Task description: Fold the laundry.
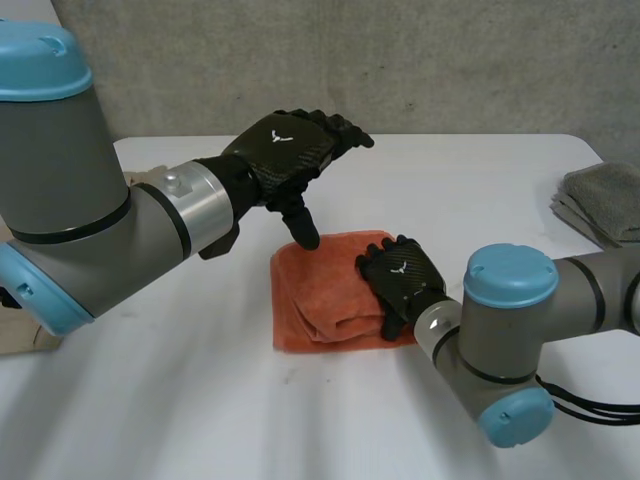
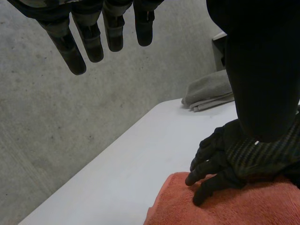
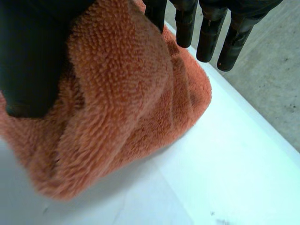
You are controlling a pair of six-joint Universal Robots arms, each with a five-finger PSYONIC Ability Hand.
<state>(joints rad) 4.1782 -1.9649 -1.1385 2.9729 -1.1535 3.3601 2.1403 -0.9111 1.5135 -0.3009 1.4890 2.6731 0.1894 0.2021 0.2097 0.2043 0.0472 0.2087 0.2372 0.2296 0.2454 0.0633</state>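
An orange towel [image 1: 325, 300] lies folded in the middle of the white table [image 1: 180, 400]. My right hand [image 1: 400, 280] rests flat on the towel's right part, fingers relaxed and pressing the cloth. In the right wrist view a raised fold of the towel [image 3: 122, 93] bulges between the thumb [image 3: 28, 61] and the straight fingers [image 3: 208, 37]. My left hand [image 1: 290, 150] hovers open above the towel's far left corner, its thumb pointing down just over that corner. The left wrist view has the left hand's fingers [image 2: 89, 37] straight in the air, with the right hand [image 2: 234, 159] on the towel [image 2: 243, 206] below.
A stack of folded grey towels [image 1: 605, 200] sits at the table's right edge, also seen past the right hand as grey towels [image 2: 208, 89]. A concrete wall stands behind the table.
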